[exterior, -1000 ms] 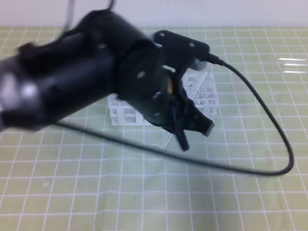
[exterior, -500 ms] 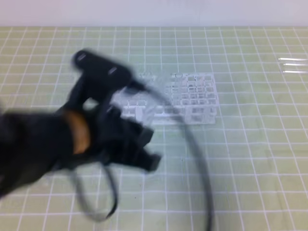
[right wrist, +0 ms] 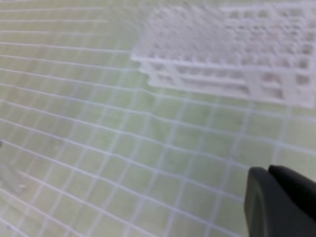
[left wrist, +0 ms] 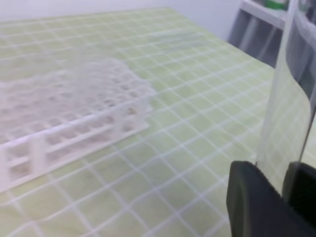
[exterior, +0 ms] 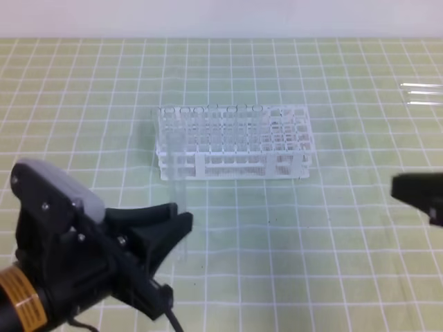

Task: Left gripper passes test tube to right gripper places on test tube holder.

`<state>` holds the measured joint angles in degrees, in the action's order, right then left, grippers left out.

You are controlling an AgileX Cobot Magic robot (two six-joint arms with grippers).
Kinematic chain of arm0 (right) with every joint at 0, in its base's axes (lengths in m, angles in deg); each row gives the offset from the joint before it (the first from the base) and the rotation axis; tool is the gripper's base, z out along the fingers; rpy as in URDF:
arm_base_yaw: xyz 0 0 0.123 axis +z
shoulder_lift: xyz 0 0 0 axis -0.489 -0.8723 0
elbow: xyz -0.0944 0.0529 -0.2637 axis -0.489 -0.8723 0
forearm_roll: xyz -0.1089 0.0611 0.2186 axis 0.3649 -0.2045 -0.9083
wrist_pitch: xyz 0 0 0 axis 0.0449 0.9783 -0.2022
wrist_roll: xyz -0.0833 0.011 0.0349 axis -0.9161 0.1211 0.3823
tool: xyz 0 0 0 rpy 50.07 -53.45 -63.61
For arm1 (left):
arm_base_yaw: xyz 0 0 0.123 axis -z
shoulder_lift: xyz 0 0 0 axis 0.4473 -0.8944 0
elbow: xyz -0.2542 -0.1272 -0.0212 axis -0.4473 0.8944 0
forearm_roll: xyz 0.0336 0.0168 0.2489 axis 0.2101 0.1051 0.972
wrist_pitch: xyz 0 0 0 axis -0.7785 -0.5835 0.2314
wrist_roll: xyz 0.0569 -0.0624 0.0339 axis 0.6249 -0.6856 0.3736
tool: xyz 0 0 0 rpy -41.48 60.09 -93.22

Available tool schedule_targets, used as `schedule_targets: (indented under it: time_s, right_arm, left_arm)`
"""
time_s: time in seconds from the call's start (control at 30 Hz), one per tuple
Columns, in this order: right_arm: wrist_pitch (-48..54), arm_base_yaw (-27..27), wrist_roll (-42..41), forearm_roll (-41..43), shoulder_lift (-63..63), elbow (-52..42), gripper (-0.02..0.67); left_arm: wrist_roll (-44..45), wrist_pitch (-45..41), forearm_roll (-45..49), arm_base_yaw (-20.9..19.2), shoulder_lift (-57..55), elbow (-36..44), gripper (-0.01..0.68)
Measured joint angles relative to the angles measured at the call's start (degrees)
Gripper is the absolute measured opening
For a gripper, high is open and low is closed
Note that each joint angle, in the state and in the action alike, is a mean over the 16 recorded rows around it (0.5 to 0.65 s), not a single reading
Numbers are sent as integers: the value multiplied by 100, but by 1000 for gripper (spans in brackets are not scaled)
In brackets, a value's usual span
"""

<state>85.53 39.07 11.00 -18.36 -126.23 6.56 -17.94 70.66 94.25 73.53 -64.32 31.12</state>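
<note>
The test tube (left wrist: 291, 94) stands between the two fingers of the left claw (left wrist: 282, 190). In the left wrist view we see it rise straight up from the fingertips, so its long axis points away from the claw, nearly upright. In the high view it is only a faint clear line (exterior: 181, 200) going up from the claw (exterior: 176, 232) towards the near left corner of the rack; its lower part is hard to make out.

The left claw is closed tight on the tube, low at the left of the table, in front of the rack (exterior: 235, 142) and apart from it.

The right claw (exterior: 419, 194) comes in from the right edge, well apart from the tube. In its own view the fingers (right wrist: 284, 197) lie pressed together with nothing between them.

We judge that the handover is not yet begun: the tube is with the left arm, the right one is the farther, and it must open before it takes the free upper part of the tube. Three other tubes (exterior: 421, 95) lie far behind the right claw.
</note>
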Motion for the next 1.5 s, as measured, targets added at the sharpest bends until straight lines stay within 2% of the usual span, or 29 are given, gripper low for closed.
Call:
schedule_targets:
  time_s: [0.27,0.6,0.8,1.17,1.5]
  right_arm:
    - [-725,1006,-402,-344,-566,572,-16]
    - [-2449,2358,-431,188,-1128,981,-16]
    - [-3940,2888,-483,661,-1128,789,-16]
    - [-6294,3789,-541,1379,-1072,-156,-16]
    - [-6630,4368,-367,1772,-1525,-153,-16]
  left_arm:
    - [-19,743,-50,-447,-48,261,27]
    - [-21,980,-57,-584,-75,267,33]
    - [-24,954,-74,-582,-74,268,45]
    - [62,690,-129,-584,-145,268,51]
    - [187,720,-192,-585,-505,267,39]
